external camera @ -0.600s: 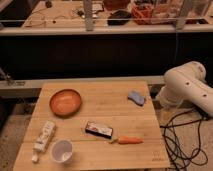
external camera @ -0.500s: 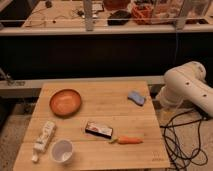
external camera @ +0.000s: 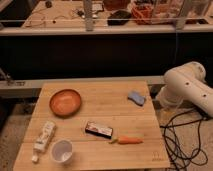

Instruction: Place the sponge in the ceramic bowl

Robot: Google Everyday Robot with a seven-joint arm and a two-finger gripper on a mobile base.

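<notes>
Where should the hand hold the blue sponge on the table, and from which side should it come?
Grip the sponge across its narrow width, from above. It lies flat on the table near the right edge, nothing close beside it, so both long sides are free. The hand is in view at the end of the white arm, right of the table.

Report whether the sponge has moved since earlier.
No. The sponge lies where it did, near the right edge of the table. The pincer is in view at the end of the arm, right of it.
</notes>
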